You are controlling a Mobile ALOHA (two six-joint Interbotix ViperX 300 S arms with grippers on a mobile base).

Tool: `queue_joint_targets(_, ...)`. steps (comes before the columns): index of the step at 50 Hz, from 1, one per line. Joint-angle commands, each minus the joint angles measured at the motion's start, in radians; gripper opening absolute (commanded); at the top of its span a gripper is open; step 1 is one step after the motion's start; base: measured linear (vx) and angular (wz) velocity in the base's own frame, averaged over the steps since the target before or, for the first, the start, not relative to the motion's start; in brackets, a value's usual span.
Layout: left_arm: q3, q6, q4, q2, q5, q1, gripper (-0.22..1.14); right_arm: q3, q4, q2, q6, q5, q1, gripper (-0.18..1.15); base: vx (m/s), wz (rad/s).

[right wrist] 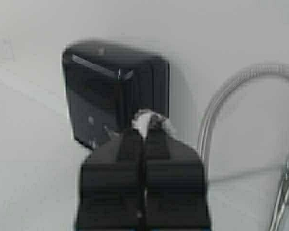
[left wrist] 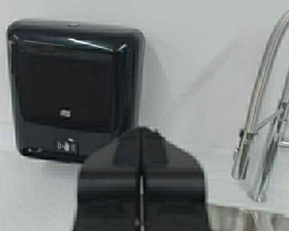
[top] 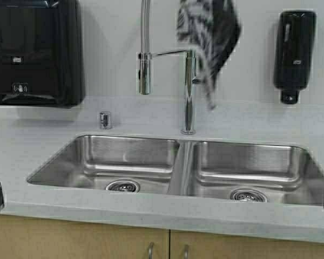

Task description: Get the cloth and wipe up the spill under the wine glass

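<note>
The black-and-white patterned cloth (top: 208, 32) hangs in the air in front of the wall, just right of the faucet, and its top runs out of the high view. In the right wrist view my right gripper (right wrist: 145, 131) is shut on a small white tuft of the cloth (right wrist: 149, 120) that sticks out past its tips. My left gripper (left wrist: 141, 132) is shut with nothing in it and faces the black dispenser on the wall. Neither gripper shows in the high view. The wine glass and the spill are out of view.
A double steel sink (top: 129, 151) is set in the pale counter (top: 151, 208) straight ahead. The tall chrome faucet (top: 189, 91) stands behind it. On the wall are a black paper-towel dispenser (top: 35, 51) at the left and a soap dispenser (top: 294, 51) at the right.
</note>
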Motion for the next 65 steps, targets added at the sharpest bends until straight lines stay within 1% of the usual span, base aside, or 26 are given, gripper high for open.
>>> queue_joint_targets(1,-0.009,0.002,-0.002,0.041,-0.005,-0.002,0.02,0.064,0.002,-0.012,-0.002,-0.067,0.000,0.05,-0.08,-0.01)
queue_joint_targets(7,-0.009,0.002,-0.002,0.046,-0.005,-0.002,0.02,0.130,0.002,-0.002,-0.002,-0.109,0.000,0.05,-0.10,0.03)
queue_joint_targets(15,-0.014,-0.002,-0.002,0.046,-0.005,-0.002,0.02,0.175,0.003,0.023,0.003,-0.156,0.000,0.05,-0.13,0.12)
queue_joint_targets(32,-0.018,-0.002,-0.008,0.034,-0.005,-0.002,0.02,0.187,0.003,0.046,0.005,-0.166,0.000,0.05,-0.13,0.31)
queue_joint_targets(38,-0.015,-0.002,-0.008,0.026,-0.005,-0.002,0.02,0.207,0.003,0.049,0.006,-0.178,0.000,0.05,-0.10,0.44)
queue_joint_targets(65,-0.015,-0.003,-0.009,0.035,-0.005,-0.002,0.02,0.213,0.003,0.104,0.005,-0.198,0.000,0.05,-0.09,0.48)
